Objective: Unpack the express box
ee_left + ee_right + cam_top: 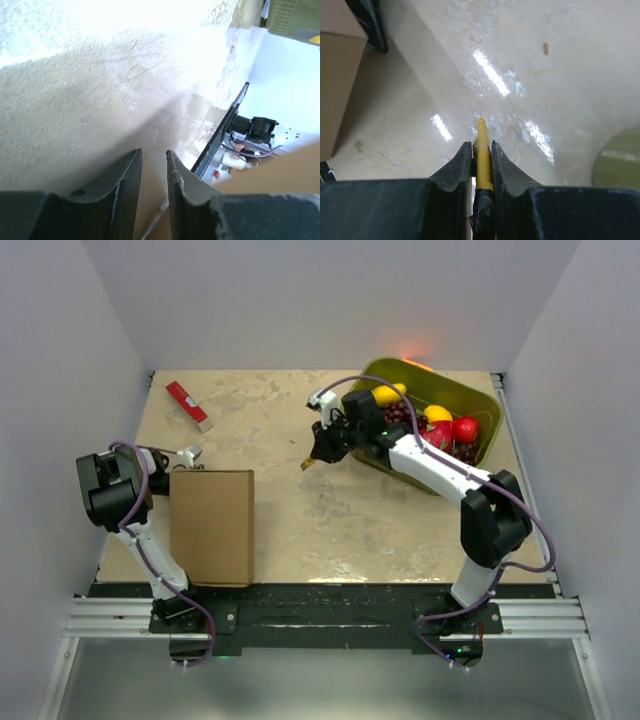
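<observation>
The express box (210,527), plain brown cardboard, lies closed and flat at the table's near left. My left gripper (190,453) hovers at its far left corner. In the left wrist view the jaws (154,151) stand a narrow way apart with nothing gripped, and blurred cardboard (285,170) shows below and to the right. My right gripper (318,448) hangs over the middle of the table, right of the box. It is shut (481,143) on a thin yellow cutter (481,132) with black tape round its handle, tip pointing down at the tabletop. The box's corner (337,75) shows at the left.
An olive-green tub (478,398) holding fruit stands at the back right, just behind the right arm; its rim (620,157) shows in the right wrist view. A small red and grey object (188,405) lies at the back left. White walls close in three sides.
</observation>
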`<state>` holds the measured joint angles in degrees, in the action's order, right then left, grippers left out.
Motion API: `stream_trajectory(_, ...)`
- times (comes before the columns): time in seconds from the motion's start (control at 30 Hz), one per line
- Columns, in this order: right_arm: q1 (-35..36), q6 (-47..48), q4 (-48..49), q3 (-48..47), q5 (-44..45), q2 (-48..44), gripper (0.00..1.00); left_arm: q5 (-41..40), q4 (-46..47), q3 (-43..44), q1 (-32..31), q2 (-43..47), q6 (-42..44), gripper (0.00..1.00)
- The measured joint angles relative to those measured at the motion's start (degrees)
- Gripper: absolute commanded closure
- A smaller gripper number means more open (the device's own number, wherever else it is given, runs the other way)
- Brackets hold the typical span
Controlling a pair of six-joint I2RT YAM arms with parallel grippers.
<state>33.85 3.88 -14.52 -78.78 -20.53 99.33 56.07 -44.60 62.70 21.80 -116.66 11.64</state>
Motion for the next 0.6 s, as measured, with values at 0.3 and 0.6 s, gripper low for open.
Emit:
stream_trajectory(0.3,2.5,-0.5,0.9,-3.8,1.2,3.3,1.00,-2.8,1.4,-0.5,-0.2,3.2,0.0,0.60)
stream_trajectory(0.6,2.6,0.1,0.3,-8.4,2.7,2.9,1.00,-4.9,1.4,-0.5,-0.2,4.6,1.0,0.58)
